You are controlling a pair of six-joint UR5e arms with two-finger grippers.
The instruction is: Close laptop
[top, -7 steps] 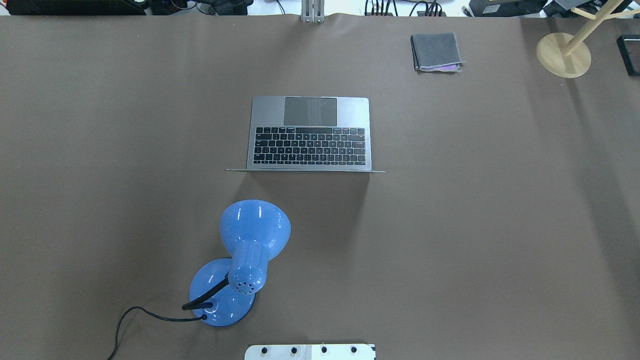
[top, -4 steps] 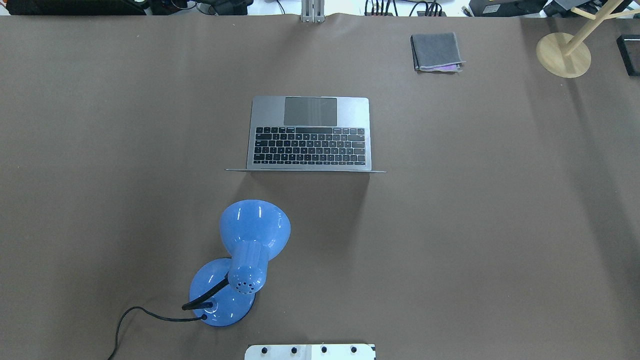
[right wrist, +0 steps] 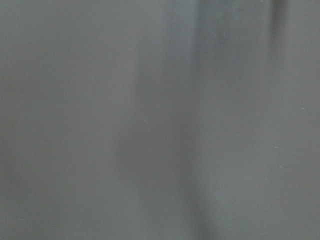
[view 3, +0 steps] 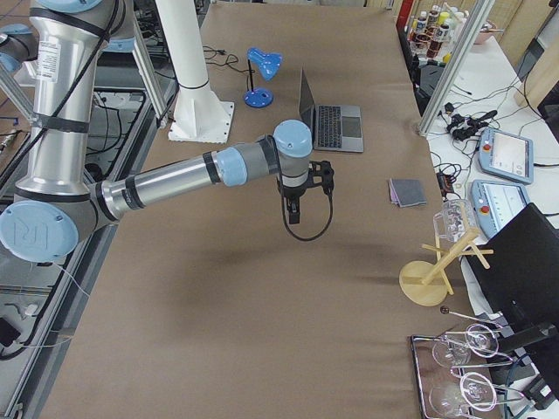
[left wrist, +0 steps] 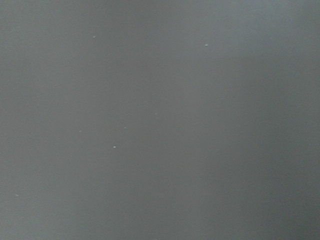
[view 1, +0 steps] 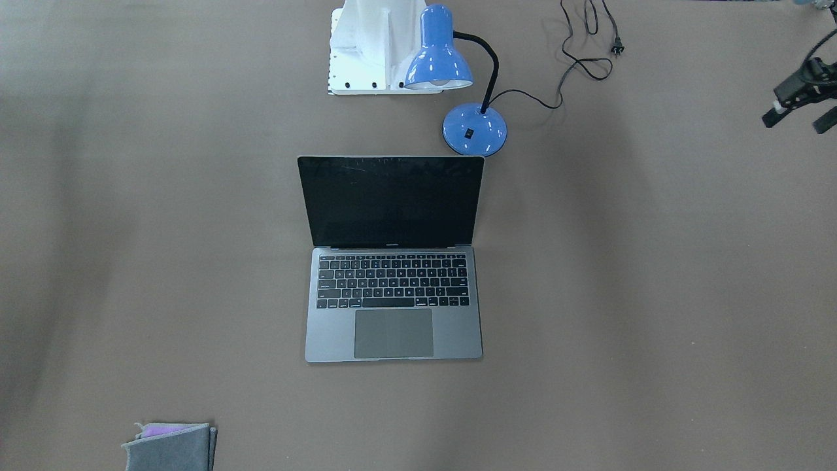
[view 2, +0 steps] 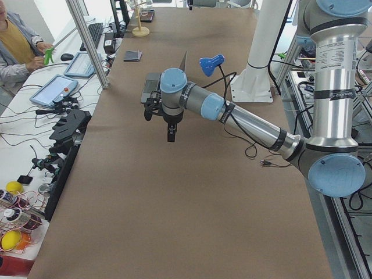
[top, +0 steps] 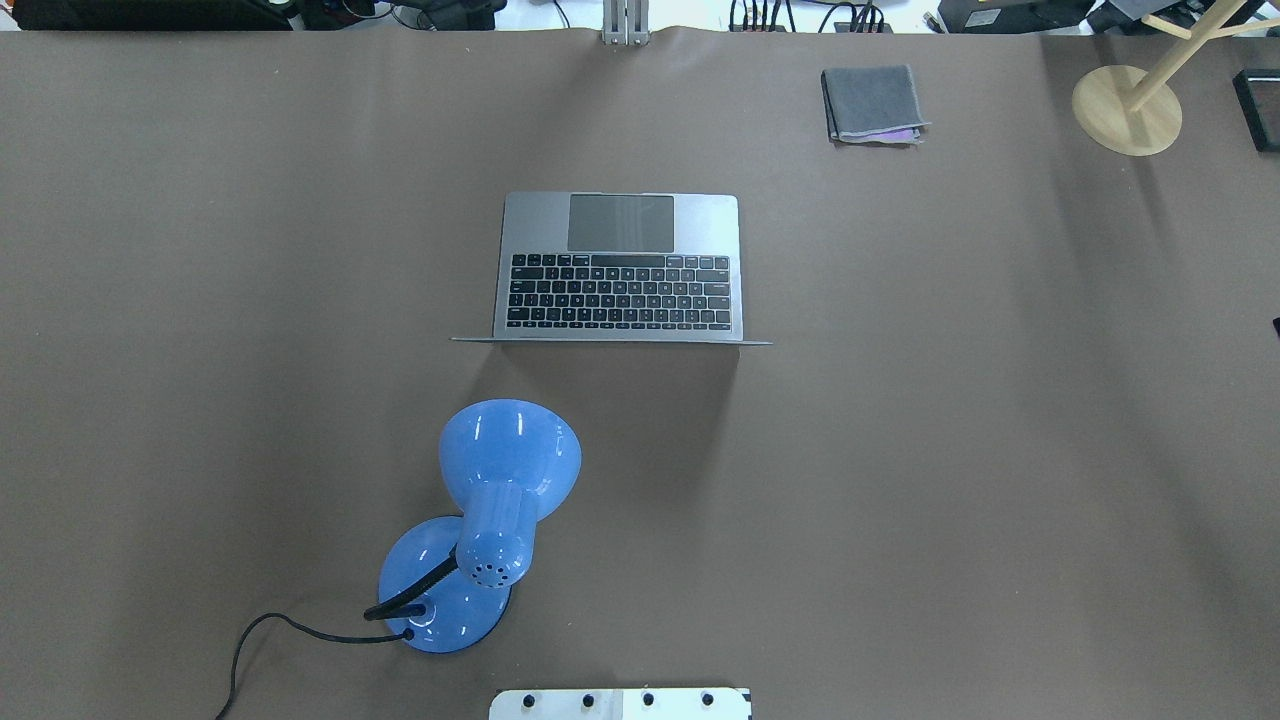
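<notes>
Currently laptop sits open mid-bench, both arms out over the bench ends, nothing gripped.
Nearest the robot: blue desk lamp on the brown bench, black cord trailing off its base, shade aimed at the back of the lid. Left gripper hangs above the bench well off to the robot's left; its jaws look apart in the front-facing view, though partly cut by the edge. Right gripper hangs over the opposite end, seen properly only from the side, so cannot tell how its jaws stand. Next out, the laptop: lid about upright, black screen facing away from the robot, keys and trackpad on the far side. Farthest: folded grey cloth and a wooden stand toward the far right. Both wrist views show only blurred bench.
</notes>
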